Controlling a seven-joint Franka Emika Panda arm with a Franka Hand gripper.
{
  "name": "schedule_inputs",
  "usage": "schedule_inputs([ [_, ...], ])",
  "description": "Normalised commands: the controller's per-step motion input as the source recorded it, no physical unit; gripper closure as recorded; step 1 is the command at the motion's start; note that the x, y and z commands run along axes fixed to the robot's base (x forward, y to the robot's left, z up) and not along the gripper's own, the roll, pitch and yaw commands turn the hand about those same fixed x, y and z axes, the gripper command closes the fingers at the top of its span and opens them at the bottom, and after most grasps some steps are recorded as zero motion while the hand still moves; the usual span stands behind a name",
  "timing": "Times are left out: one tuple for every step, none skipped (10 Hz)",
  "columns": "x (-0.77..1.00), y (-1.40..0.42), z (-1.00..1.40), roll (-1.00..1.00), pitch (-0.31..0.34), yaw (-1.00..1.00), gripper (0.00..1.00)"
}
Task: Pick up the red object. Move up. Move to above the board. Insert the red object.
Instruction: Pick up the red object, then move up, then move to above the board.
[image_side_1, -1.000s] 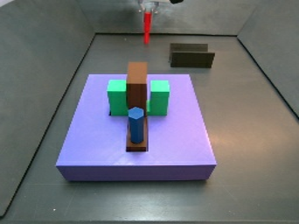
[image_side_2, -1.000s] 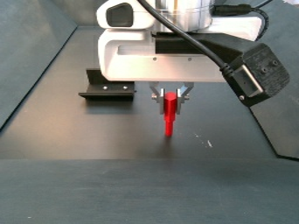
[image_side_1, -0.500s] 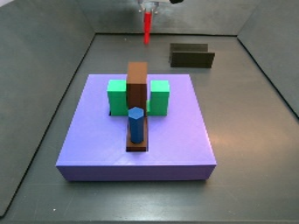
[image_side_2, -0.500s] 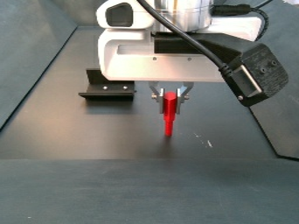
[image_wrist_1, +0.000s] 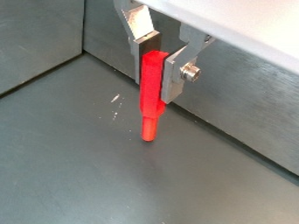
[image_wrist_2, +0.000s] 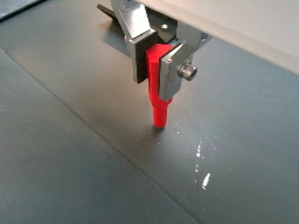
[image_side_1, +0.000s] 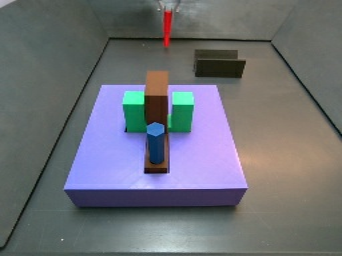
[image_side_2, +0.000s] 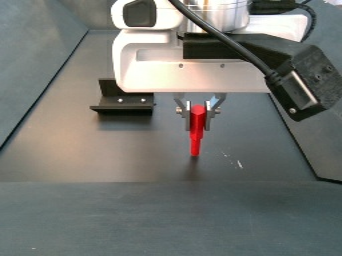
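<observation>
Gripping the thin bright red stick near its upper end, the tool is closed on it and holds it upright above the grey floor, well behind the long narrow brown wooden board on the purple slab.

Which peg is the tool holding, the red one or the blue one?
The red object, clamped in the tool near the back wall; the blue hexagonal peg stands on the board.
</observation>
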Motion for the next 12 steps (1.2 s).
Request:
schedule_inputs([
  [0.00, 0.00, 0.00, 0.00, 0.000, 0.00, 1.00],
  [0.00, 0.00, 0.00, 0.00, 0.000, 0.00, 1.00],
  [0.00, 0.00, 0.83, 0.00, 0.000, 0.00, 1.00],
  [-0.02, -0.01, 0.78, 0.00, 0.023, -0.05, 1.00],
  [-0.03, -0.01, 0.52, 0.03, 0.042, -0.04, 1.00],
  [0.00, 0.00, 1.40, 0.00, 0.000, 0.00, 1.00],
  [-0.03, 0.00, 1.40, -0.01, 0.042, 0.01, 1.00],
  [-0.04, -0.01, 1.40, 0.01, 0.047, 0.02, 1.00],
  [0.02, 0.01, 1.40, 0.01, 0.032, 0.01, 1.00],
  [0.04, 0.01, 0.92, -0.01, 0.072, 0.01, 1.00],
  [0.02, 0.00, 0.45, 0.00, 0.079, 0.01, 1.00],
  [0.01, 0.00, 0.18, -0.01, 0.048, 0.00, 1.00],
])
